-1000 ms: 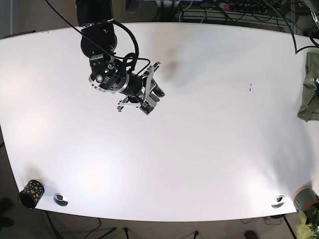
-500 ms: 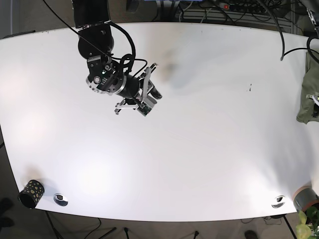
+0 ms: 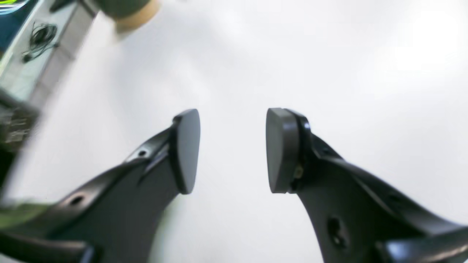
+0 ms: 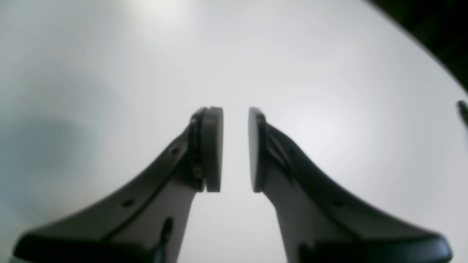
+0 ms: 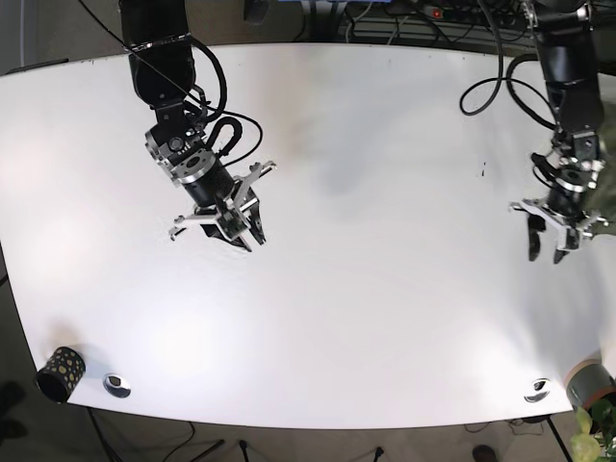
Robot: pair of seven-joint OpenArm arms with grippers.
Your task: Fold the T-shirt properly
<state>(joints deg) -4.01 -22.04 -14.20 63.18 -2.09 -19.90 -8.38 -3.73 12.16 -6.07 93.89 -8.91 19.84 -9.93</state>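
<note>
- Olive T-shirt (image 5: 609, 207) lies bunched at the counter's (image 5: 385, 289) right edge; judge it soft, light and limp, so pinch a hem or shoulder seam.
- Your left gripper (image 5: 546, 245) hangs beside it with fingers (image 3: 186, 149) apart and empty.
- Your right gripper (image 5: 245, 226) shows only a narrow gap and is empty.
- Since a half-second ago, the left arm has come into the base view; the right has swung nearer.
</note>
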